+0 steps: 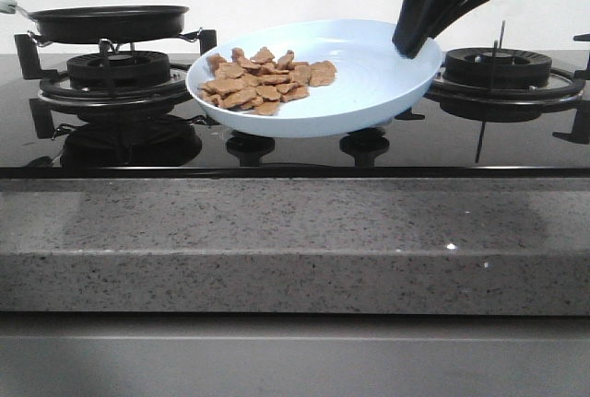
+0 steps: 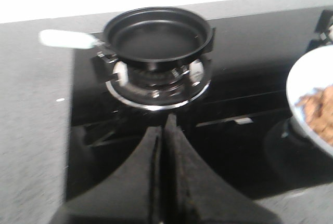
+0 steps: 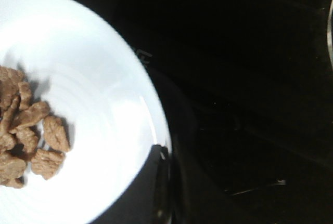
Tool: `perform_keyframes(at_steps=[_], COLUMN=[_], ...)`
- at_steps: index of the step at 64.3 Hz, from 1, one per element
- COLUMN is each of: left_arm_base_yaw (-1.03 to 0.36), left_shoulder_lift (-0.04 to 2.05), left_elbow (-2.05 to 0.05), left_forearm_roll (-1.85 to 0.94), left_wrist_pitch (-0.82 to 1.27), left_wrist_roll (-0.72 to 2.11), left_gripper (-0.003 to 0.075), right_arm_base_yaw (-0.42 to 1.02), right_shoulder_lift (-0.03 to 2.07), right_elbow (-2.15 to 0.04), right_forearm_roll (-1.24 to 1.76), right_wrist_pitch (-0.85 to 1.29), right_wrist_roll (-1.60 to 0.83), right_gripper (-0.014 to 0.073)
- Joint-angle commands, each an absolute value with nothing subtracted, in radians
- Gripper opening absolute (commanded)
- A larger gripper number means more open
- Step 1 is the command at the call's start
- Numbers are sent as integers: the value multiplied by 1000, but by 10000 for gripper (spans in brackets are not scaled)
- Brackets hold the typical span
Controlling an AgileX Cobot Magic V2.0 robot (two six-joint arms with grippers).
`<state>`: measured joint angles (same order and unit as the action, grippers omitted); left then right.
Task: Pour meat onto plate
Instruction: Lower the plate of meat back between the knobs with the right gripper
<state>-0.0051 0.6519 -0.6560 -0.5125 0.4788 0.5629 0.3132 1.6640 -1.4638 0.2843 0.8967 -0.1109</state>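
The pale blue plate [image 1: 369, 84] hangs over the middle of the black stove, tilted with its left side lower. The meat [image 1: 265, 81], a heap of orange-brown chunks, lies on the plate's left half. My right gripper [image 1: 415, 44] comes down from the upper right and is shut on the plate's right rim. The right wrist view shows its fingertips [image 3: 162, 154] clamped on the rim of the plate [image 3: 104, 104], with the meat [image 3: 31, 135] farther in. My left gripper [image 2: 165, 130] is shut and empty above the stove, in front of the pan. The plate's edge [image 2: 307, 78] and the meat [image 2: 318, 107] also show there.
An empty black frying pan [image 1: 109, 21] with a pale handle [image 2: 65, 38] sits on the back left burner [image 2: 156, 86]. Another burner with a black grate [image 1: 498, 70] is at the right. A grey speckled counter edge [image 1: 295, 240] runs along the front.
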Motion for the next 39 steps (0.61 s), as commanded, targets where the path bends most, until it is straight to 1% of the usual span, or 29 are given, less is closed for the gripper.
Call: perform_keyframes(at_steps=[1,5,13,28,39], left_arm_base_yaw=[-12,-12,-12,-12,-12], left_shoulder_lift=[569,529,483,476,478], left_elbow=[-613,-581,-562,-562,-562], left_forearm_roll=[-510,-510,-511,-511,-511], left_wrist_pitch=[335,296,289,280,280], left_wrist_roll=[563,563,563,563,563], left_gripper=[-20,-20,-20,-20,-20], right_arm_base_yaw=[311,311,311,310,280], right_shoulder_lift=[1616,1616,1616,1618,1666], right_elbow=[-1488,-1488,-1488,-1492,-1589], right_forearm_roll=[308,308,308,317,361], right_wrist_pitch=[856,856,853,839,860], right_wrist_roll=[-115,-115,-115,-115,-95], right_gripper=[-60,-60,-60,-60,-60])
